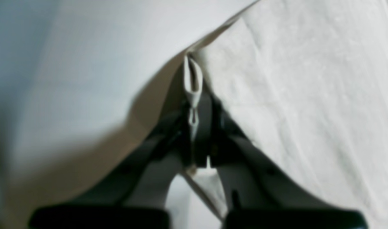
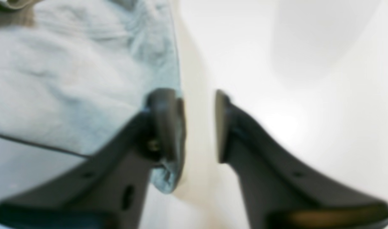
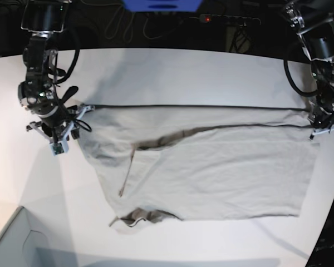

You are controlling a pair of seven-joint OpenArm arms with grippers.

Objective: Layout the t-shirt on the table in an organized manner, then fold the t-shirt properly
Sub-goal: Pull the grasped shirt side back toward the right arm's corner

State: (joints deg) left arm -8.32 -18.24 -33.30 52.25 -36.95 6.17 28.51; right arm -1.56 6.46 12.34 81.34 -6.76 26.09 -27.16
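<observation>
The plain light grey-beige soft cloth t-shirt (image 3: 211, 167) lay spread across the middle of the large smooth white table (image 3: 183, 67), its long axis running side to side in the base view. Its straight hem end pointed toward that view's right edge, and its sleeve and darker neck end toward the left, where the cloth was bunched and partly turned over near the front. A taut upper edge of the shirt stretched in a nearly straight line between the two arms. The left claw (image 1: 194, 127), at the base view's right, was pressed together and pinching a thin fold of the shirt's edge, with cloth rising on one side of its fingers. The right claw (image 2: 198, 127), at the base view's left, stood with a clear gap between its fingers (image 2: 165, 121); one finger lay against the shirt's border, the other over bare table, and no cloth showed between them.
</observation>
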